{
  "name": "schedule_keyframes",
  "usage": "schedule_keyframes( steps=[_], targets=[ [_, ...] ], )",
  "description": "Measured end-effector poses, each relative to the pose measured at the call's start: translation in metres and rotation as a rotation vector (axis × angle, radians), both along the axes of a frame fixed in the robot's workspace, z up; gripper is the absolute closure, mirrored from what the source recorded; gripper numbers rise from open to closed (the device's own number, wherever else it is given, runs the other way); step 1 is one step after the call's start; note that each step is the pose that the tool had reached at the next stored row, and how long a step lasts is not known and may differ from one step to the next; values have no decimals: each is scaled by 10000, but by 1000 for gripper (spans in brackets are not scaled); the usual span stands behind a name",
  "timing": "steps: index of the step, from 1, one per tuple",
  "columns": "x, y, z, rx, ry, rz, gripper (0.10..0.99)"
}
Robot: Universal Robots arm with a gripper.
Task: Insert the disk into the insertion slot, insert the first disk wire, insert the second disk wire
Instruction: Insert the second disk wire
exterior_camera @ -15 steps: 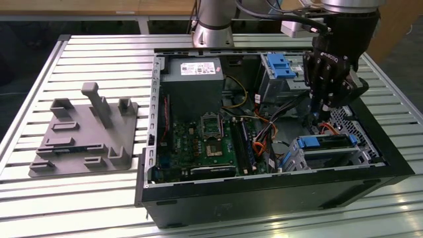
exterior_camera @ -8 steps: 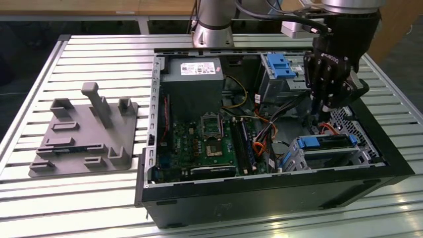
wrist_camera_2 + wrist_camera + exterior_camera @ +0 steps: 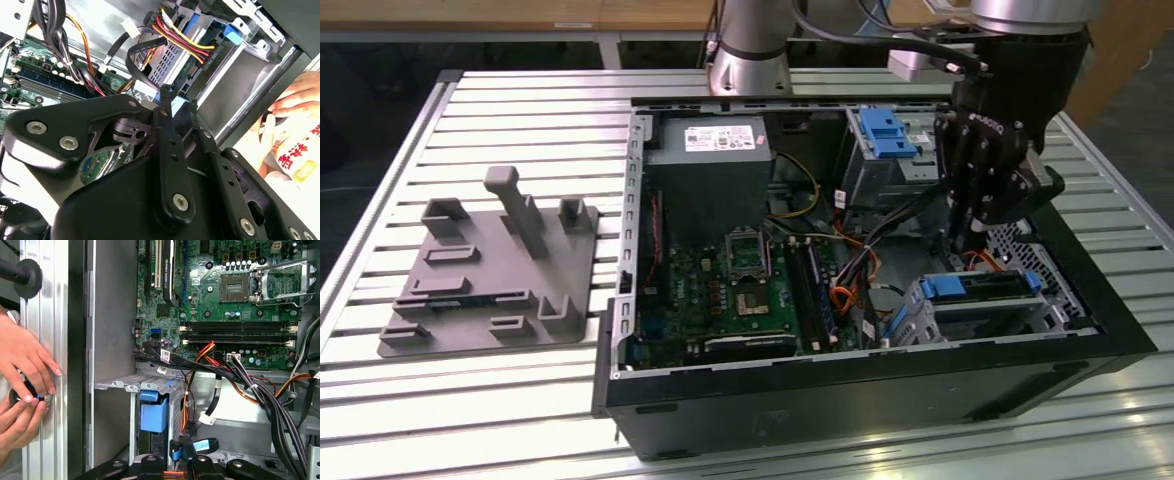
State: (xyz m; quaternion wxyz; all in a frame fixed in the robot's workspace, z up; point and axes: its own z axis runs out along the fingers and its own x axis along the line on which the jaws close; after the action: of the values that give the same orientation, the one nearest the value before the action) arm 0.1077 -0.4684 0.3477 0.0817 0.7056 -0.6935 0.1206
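Note:
The disk (image 3: 981, 287), silver-grey in a blue frame, lies inside the insertion slot (image 3: 1014, 318), a low perforated metal cage at the case's front corner on the exterior view's right. In the first wrist view, the disk's blue frame (image 3: 152, 412) shows in the cage (image 3: 130, 385). My black gripper (image 3: 970, 240) reaches down into the case just behind the disk. Its fingers (image 3: 165, 95) stand close together with a black disk wire (image 3: 202, 445) pinched between them. A red, yellow and black wire bundle (image 3: 182, 40) ends in a black plug (image 3: 200, 57) at the disk's rear.
A taller grey bay with a blue latch (image 3: 887, 135) stands behind the gripper. The motherboard (image 3: 720, 290) and power supply (image 3: 707, 165) fill the case. A person's hands (image 3: 25, 370) rest on the table rail outside the case wall. A grey fixture plate (image 3: 494, 270) sits on the exterior view's left.

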Motion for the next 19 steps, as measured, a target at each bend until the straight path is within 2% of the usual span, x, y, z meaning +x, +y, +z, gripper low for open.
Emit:
schedule_keyframes(
  steps=[19],
  targets=[
    [22,-19,-72,0,0,-47,804]
  ],
)
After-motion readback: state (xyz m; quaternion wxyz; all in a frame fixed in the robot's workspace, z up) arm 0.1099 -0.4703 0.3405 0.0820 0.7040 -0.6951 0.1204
